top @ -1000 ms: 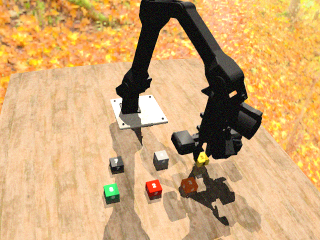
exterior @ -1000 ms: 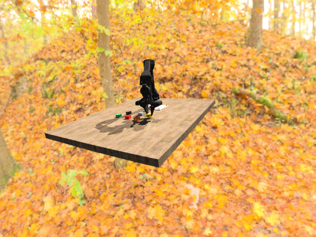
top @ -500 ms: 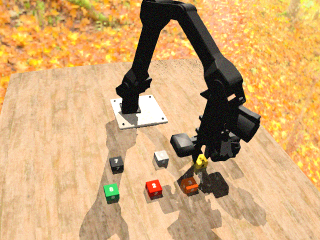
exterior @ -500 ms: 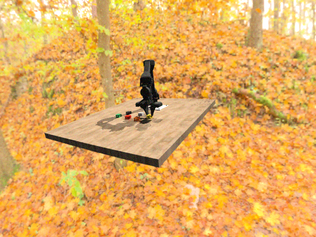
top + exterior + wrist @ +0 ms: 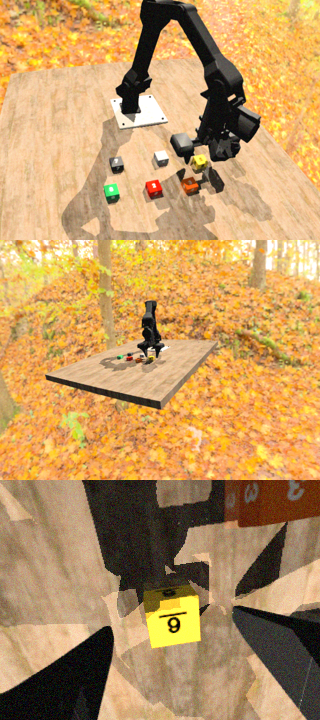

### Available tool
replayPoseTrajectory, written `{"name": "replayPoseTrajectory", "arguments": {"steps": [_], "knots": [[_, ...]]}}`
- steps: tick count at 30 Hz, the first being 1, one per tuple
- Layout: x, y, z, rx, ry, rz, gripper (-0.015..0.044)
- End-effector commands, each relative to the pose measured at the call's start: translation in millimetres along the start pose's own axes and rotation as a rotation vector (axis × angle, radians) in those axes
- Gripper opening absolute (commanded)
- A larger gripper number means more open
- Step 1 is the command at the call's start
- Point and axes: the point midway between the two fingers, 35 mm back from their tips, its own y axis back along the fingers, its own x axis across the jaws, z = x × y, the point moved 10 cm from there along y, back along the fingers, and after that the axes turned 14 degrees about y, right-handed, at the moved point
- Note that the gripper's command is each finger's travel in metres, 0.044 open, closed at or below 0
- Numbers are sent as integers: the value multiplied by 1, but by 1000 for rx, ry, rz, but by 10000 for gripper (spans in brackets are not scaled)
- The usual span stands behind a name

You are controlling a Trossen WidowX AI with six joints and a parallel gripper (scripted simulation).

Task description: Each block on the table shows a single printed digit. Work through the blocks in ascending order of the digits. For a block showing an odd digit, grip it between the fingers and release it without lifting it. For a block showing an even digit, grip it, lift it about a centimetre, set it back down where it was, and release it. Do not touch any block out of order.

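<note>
My gripper [image 5: 199, 162] [image 5: 151, 357] [image 5: 172, 622] is open wide and empty, its fingers on either side of the yellow block and apart from it. The yellow block [image 5: 200, 161] [image 5: 151, 358] [image 5: 175, 622] rests on the table; its underlined digit is a 6, upside down in the wrist view. An orange block [image 5: 189, 185] [image 5: 138, 360] [image 5: 275, 502] shows a 3. A red block [image 5: 153, 188] [image 5: 129, 358] shows a 2. A green block [image 5: 111, 192] [image 5: 120, 357] shows an 8. A black block [image 5: 116, 164] [image 5: 130, 354] shows a 7. The white block [image 5: 161, 158] [image 5: 141, 355] has no clearly readable digit.
The wooden table [image 5: 51, 129] [image 5: 129, 382] bears all the blocks. The arm's white base plate [image 5: 152, 111] lies behind them. The orange block is close to the yellow one. Shadows of the arm fall across the front of the table and over the orange block.
</note>
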Motion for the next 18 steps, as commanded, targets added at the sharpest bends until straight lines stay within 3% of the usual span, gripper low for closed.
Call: {"name": "replayPoseTrajectory", "arguments": {"steps": [1,7,14,18], "knots": [[0,22,1,0,-3,1,400],[0,34,0,0,-3,1,400],[0,106,2,0,-3,1,216],[0,115,0,0,-3,1,120]]}}
